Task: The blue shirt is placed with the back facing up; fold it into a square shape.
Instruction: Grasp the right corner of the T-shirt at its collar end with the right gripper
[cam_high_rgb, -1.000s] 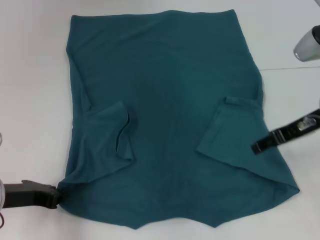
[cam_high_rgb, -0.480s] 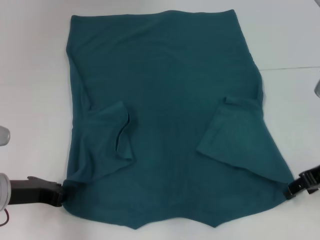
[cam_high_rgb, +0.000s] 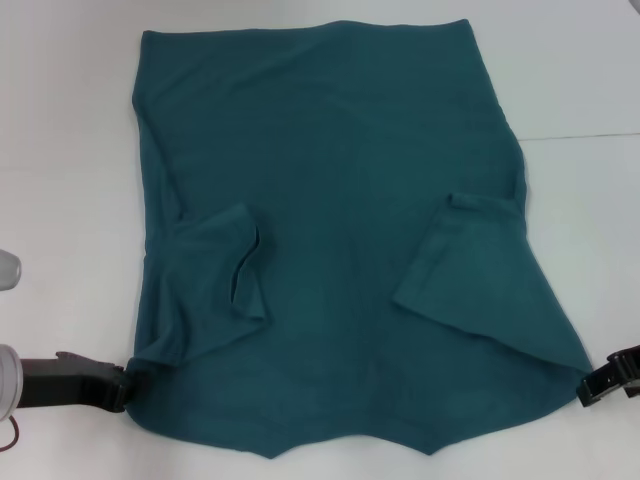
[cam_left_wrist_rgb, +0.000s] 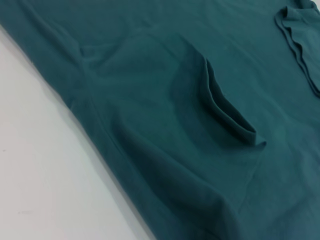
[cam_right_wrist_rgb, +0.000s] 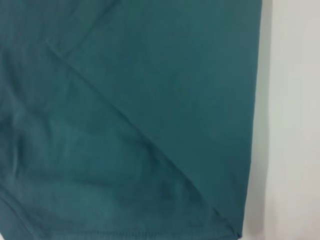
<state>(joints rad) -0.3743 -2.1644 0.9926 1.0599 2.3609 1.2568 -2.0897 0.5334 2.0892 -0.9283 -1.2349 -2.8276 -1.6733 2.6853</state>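
Item: the blue shirt (cam_high_rgb: 340, 200), flat on the white table (cam_high_rgb: 60, 150), plain side up — both sleeves folded inward, body unfolded. We judge lengthwise folds remain. Left gripper (cam_high_rgb: 118, 385) and right gripper (cam_high_rgb: 590, 390) at near corners — grip state we cannot tell.

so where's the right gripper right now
In the head view the right gripper sits low at the right edge, at the blue shirt's near right corner.
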